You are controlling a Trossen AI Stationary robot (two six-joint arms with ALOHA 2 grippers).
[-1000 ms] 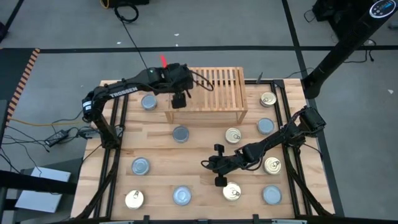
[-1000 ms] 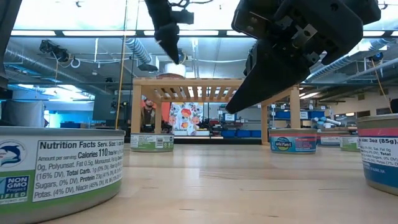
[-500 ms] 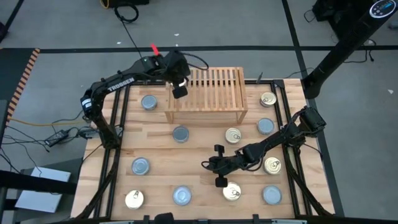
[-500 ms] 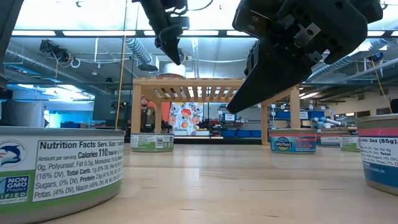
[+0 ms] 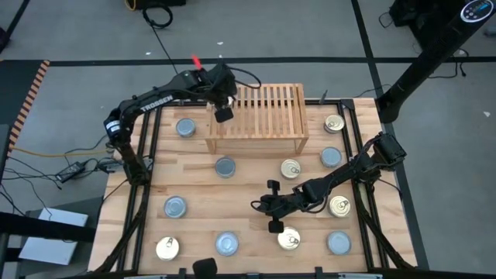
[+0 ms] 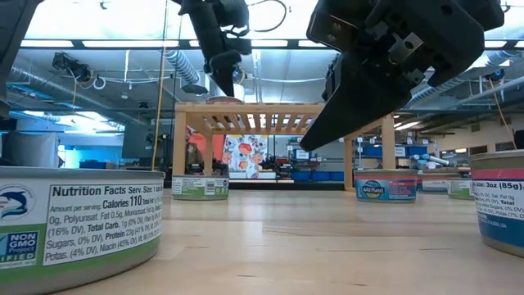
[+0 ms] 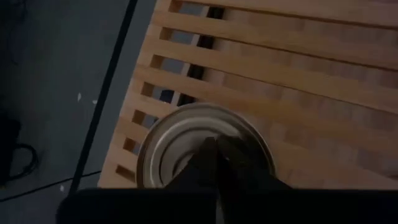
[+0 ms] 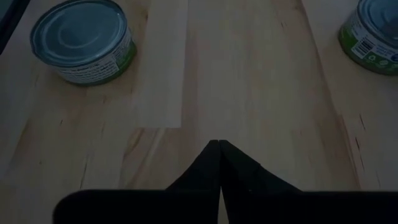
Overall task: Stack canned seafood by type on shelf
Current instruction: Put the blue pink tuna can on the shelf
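Left end effector (image 5: 223,113) now farther across shelf (image 5: 263,116)

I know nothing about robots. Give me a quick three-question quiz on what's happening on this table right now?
1. True or false: the top of the shelf has no tin on it.
2. Which gripper hovers over the shelf? A. the left gripper B. the right gripper C. both
3. Count them: how many gold-topped tins sit on the tabletop?

Key
1. False: one tin rests on the slats near a corner.
2. A. The right gripper is low over the tabletop.
3. Five.
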